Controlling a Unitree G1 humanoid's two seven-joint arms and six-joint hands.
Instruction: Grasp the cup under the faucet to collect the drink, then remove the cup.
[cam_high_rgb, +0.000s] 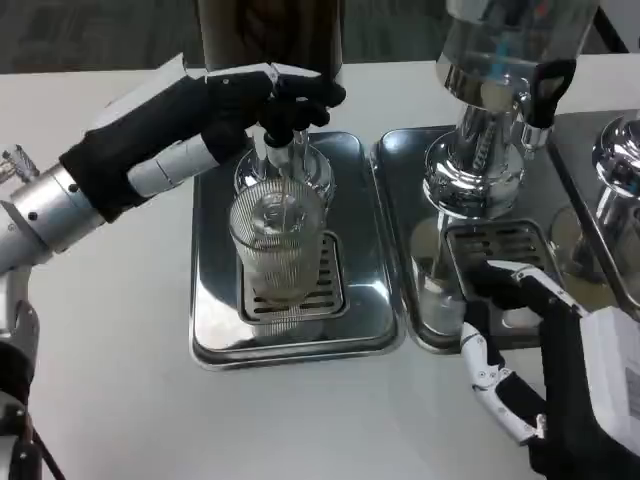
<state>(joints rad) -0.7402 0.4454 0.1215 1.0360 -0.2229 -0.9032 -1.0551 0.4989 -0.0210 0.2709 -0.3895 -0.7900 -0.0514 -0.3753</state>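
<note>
A clear ribbed cup (279, 243) stands upright on the drip grate of the left steel tray (215, 300), directly under the faucet (277, 150) of the dark dispenser. A thin stream runs from the faucet into the cup. My left hand (240, 110) reaches in from the left, above the cup, and its black fingers press on the faucet's tap handle. My right hand (530, 350) rests at the lower right by the front edge of the second tray, fingers apart, holding nothing.
A second steel tray (400, 250) carries a chrome dispenser (487, 130) with a black tap. Part of a third chrome dispenser (615, 180) stands at the far right edge. White tabletop lies to the left and front.
</note>
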